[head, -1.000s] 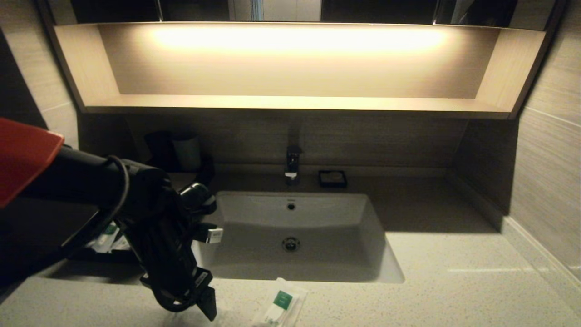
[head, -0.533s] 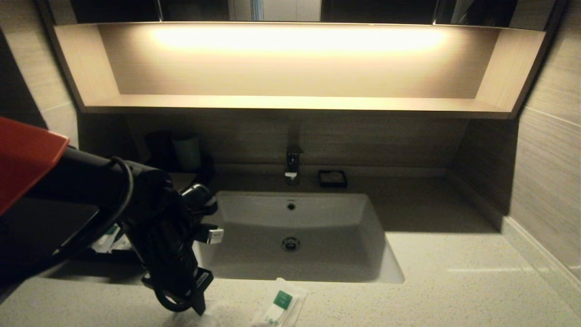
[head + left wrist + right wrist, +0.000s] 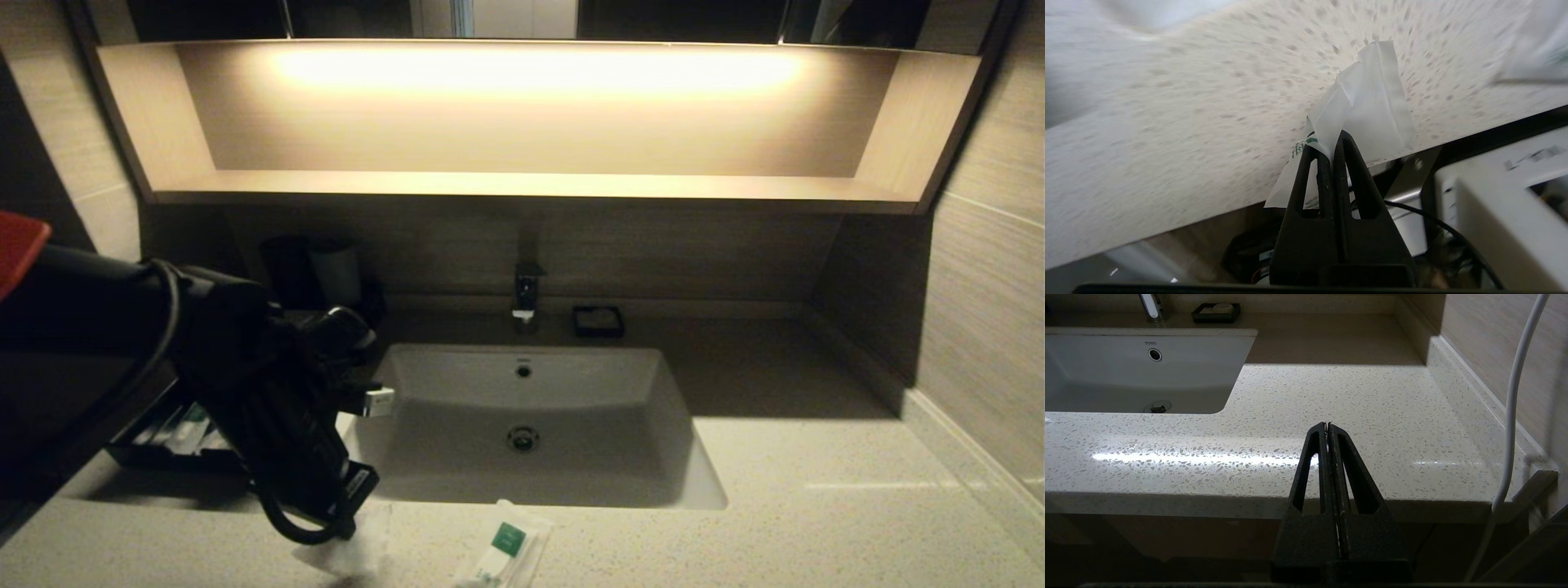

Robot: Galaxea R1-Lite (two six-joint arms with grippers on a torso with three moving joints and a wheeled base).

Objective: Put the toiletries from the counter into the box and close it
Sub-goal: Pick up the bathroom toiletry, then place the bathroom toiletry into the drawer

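My left gripper [image 3: 1331, 136] is shut on a small puffy white packet [image 3: 1372, 102], pinching its edge just above the speckled counter [image 3: 1167, 143]. In the head view that gripper [image 3: 349, 531] hangs near the counter's front edge with the packet [image 3: 353, 555] dangling under it. A second packet with a green label [image 3: 506, 549] lies on the counter [image 3: 816, 506] just to its right. The box's black drawer tray [image 3: 139, 456] stands pulled out at the left, with packets [image 3: 192, 425] inside; my arm hides the box body. My right gripper [image 3: 1327, 424] is shut and empty off the counter's front right edge.
The white sink basin [image 3: 531, 425] is set in the middle of the counter, with a faucet [image 3: 526, 294] and a small black soap dish [image 3: 598, 321] behind it. Two dark cups [image 3: 318, 269] stand at the back left. A white cable [image 3: 1515, 396] hangs at the right.
My left gripper has shut on the puffy packet and has risen slightly, and more of the drawer tray now shows.
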